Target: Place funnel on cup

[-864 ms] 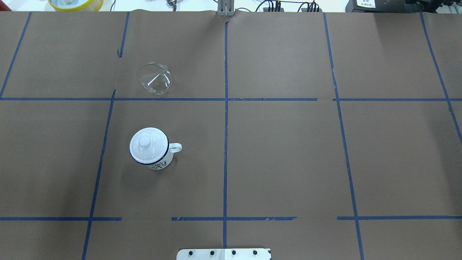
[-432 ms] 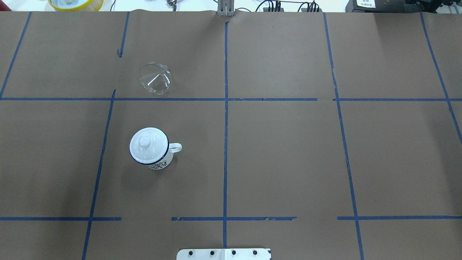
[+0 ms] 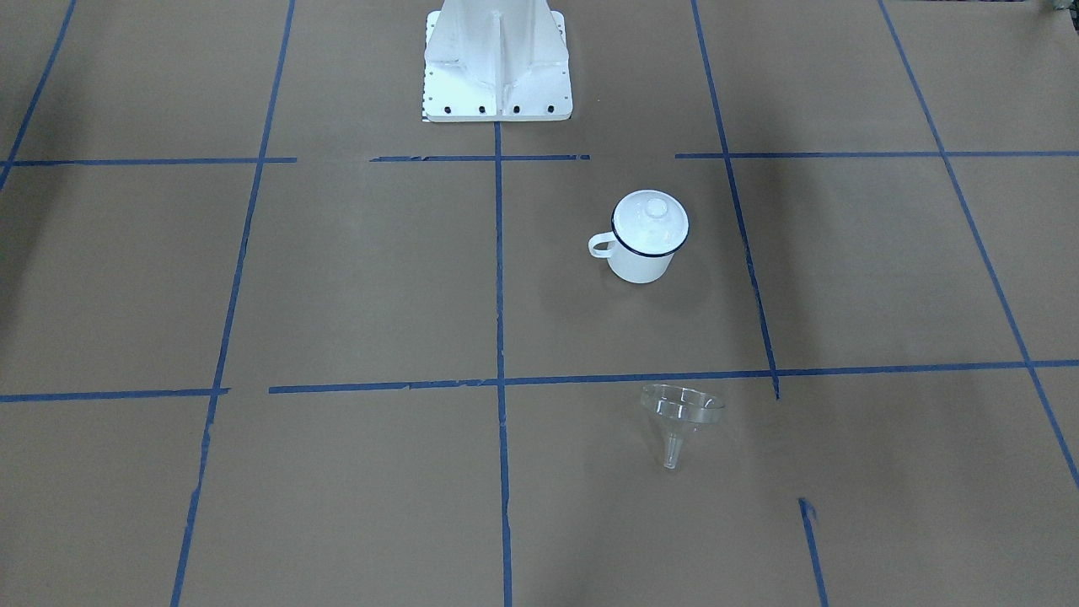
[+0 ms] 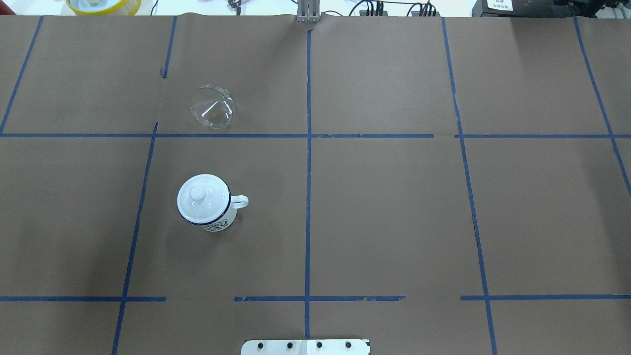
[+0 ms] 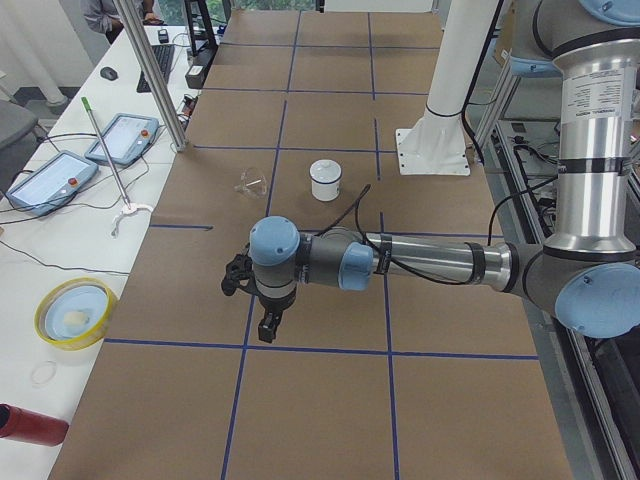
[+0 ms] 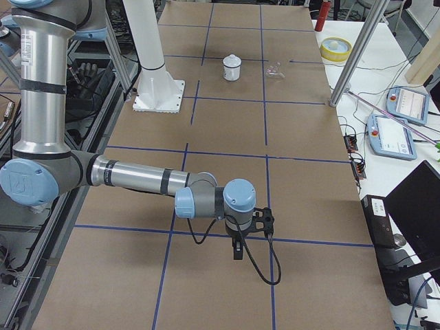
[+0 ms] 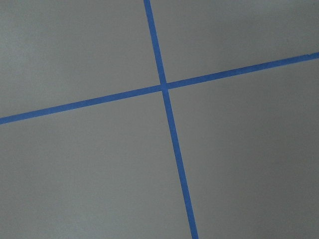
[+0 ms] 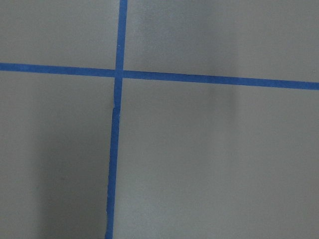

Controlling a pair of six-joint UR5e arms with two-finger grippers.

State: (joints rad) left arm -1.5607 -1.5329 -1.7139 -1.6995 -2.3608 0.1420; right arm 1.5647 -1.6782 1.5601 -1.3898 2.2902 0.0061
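The clear funnel [image 4: 213,107] lies tilted on the brown paper, far from the robot on its left side; it also shows in the front view [image 3: 681,413]. The white mug with a dark blue rim [image 4: 207,204] stands upright nearer the robot, handle toward the table's middle, with a round white knobbed lid [image 4: 199,195] on it. My left gripper [image 5: 268,325] hangs over the table's left end, far from both. My right gripper [image 6: 237,251] hangs over the right end. Both show only in side views, and both are open.
The robot's white base [image 3: 497,59] stands at the near middle edge. A yellow bowl [image 4: 103,5] sits beyond the far edge. A metal post [image 5: 150,70] and teach pendants [image 5: 45,180] stand past the far side. Blue tape lines cross the paper.
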